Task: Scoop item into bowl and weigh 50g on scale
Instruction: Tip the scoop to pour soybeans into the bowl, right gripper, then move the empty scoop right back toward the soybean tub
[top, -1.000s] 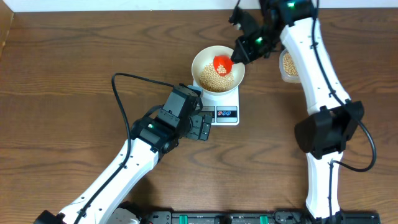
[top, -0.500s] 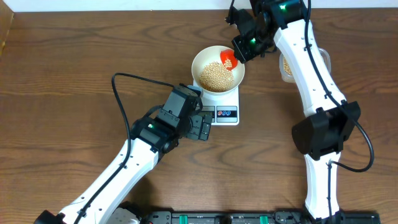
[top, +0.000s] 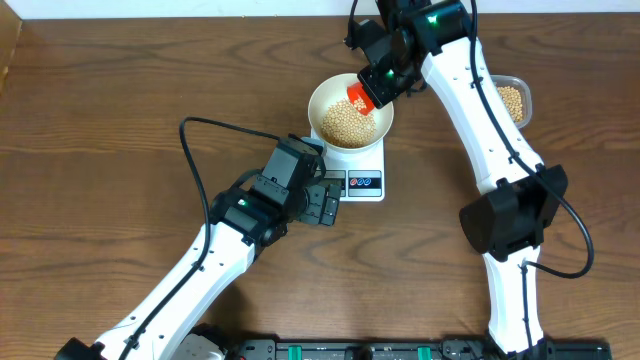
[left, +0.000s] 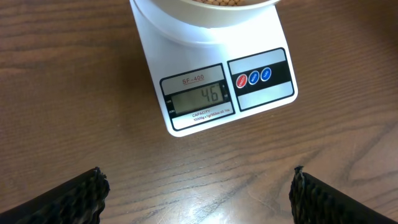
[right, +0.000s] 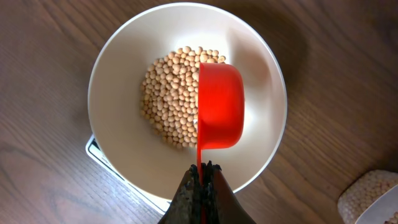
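The white bowl stands on the white scale and holds a pile of tan beans. In the right wrist view the bowl and its beans fill the frame. My right gripper is shut on the handle of a red scoop, which is turned on its side above the beans; the scoop also shows in the overhead view. My left gripper is open and empty just in front of the scale, whose display reads 46.
A clear plastic tub with more beans stands at the right of the bowl, and its corner shows in the right wrist view. A black cable loops over the wooden table at the left.
My right gripper has swung left and back over the bowl and rolled the red scoop onto its side. The tub is still partly covered. The left arm has not moved.
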